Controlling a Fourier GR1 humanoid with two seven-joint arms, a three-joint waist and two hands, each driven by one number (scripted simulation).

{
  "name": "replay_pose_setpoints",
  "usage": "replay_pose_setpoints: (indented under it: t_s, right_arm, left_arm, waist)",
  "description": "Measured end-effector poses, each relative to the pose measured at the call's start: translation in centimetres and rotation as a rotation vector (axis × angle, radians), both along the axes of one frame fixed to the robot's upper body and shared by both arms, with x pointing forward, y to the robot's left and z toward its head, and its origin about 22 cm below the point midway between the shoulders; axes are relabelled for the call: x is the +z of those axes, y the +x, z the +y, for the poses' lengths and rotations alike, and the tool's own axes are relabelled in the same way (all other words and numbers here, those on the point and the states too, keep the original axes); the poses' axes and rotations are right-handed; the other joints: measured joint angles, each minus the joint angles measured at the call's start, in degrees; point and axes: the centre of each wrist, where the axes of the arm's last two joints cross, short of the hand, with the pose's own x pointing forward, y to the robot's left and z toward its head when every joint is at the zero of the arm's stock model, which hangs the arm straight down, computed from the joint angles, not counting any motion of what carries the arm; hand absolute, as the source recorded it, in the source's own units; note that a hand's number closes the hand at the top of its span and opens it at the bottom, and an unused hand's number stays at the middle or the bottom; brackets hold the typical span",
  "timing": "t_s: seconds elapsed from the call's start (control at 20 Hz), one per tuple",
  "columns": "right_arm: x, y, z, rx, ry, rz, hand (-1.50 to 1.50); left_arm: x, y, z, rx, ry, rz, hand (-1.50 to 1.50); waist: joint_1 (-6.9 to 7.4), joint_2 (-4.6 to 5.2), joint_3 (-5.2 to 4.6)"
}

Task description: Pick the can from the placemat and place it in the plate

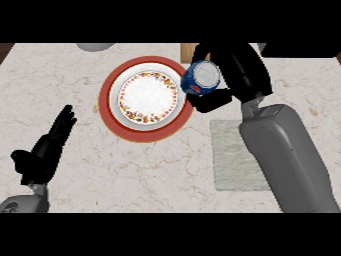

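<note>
The marble counter [84,165] spreads under me, and on it, left of centre, sits the plate [108,97] with its red rim and flowered white middle. To the near right lies the grey placemat [236,165], partly hidden by my right forearm. My right hand [236,75] has its fingers and thumb curled round the blue can [201,78], which hangs tilted at the plate's right edge, off the placemat and not yet set down. My left hand [51,142] rests at the near left, fingers straight and apart, holding nothing. The risk I judge from here: the can is leaning and only at the rim, so if I let go now it could land on the raised edge, tip and roll off onto the counter.
</note>
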Motion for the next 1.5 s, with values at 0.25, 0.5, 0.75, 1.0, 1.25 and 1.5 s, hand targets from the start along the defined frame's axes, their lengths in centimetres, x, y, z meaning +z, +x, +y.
replay_pose_setpoints:
  t_s: [0.25,0.5,0.75,1.0,1.25,1.5]
  right_arm:
    - [-1.8,1.3,4.6,0.037,0.015,0.032,1.5]
    - [-2.9,2.4,8.3,0.041,0.011,0.058,1.5]
    - [-4.2,3.3,9.3,-0.022,0.117,0.089,-1.5]
    - [-5.8,4.0,9.9,-0.111,0.169,0.145,-1.5]
    - [-5.9,4.7,10.2,-0.157,0.246,0.206,-1.5]
    - [-5.7,5.1,9.4,-0.182,0.451,0.171,-1.5]
  left_arm:
    - [-0.1,0.3,0.3,-0.007,0.0,0.003,0.0]
    - [-0.1,1.0,0.6,-0.018,0.001,0.0,0.0]
    - [0.1,1.0,0.1,-0.041,0.003,-0.003,0.0]
    - [0.0,0.9,-0.5,-0.051,0.007,-0.009,0.0]
    - [0.6,1.7,-1.2,-0.054,-0.002,-0.009,0.0]
    - [0.2,1.7,-0.5,-0.046,0.003,-0.012,0.0]
  waist:
    - [0.3,0.09,0.0]
    - [0.96,0.25,0.0]
    - [2.28,0.53,0.0]
    - [2.89,0.61,0.0]
    - [3.37,0.82,0.0]
    - [2.91,0.89,0.02]
